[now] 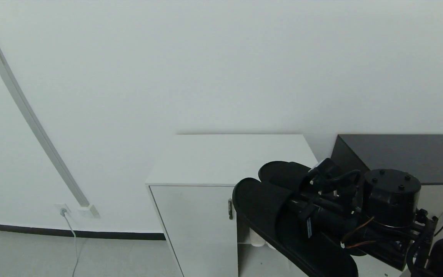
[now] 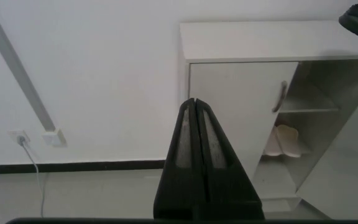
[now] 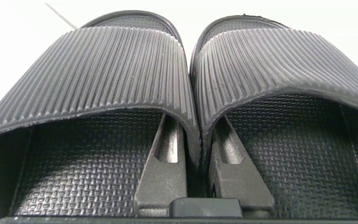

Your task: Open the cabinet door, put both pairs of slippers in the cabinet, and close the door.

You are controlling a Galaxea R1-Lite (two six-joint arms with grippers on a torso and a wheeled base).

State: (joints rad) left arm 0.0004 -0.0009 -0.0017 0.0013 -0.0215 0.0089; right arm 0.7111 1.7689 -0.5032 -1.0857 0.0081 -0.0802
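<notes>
My right gripper (image 1: 302, 209) is shut on a pair of black slippers (image 1: 267, 200), held in the air in front of the white cabinet's (image 1: 221, 157) open right half. In the right wrist view its fingers (image 3: 166, 162) reach under the ribbed straps of the black slippers (image 3: 123, 68) and pinch the two inner edges together. The cabinet's left door (image 1: 194, 223) is closed, with a handle (image 1: 230, 209) at its edge. A pair of white slippers (image 2: 289, 140) lies on a lower shelf inside. My left gripper (image 2: 195, 109) is shut on nothing, well back from the cabinet (image 2: 241, 40).
A dark grey unit (image 1: 406, 154) stands against the wall right of the cabinet. On the left, a slanted cable duct (image 1: 29, 111) runs down the wall to a socket (image 1: 63, 210) with a cable hanging to the floor (image 1: 52, 254).
</notes>
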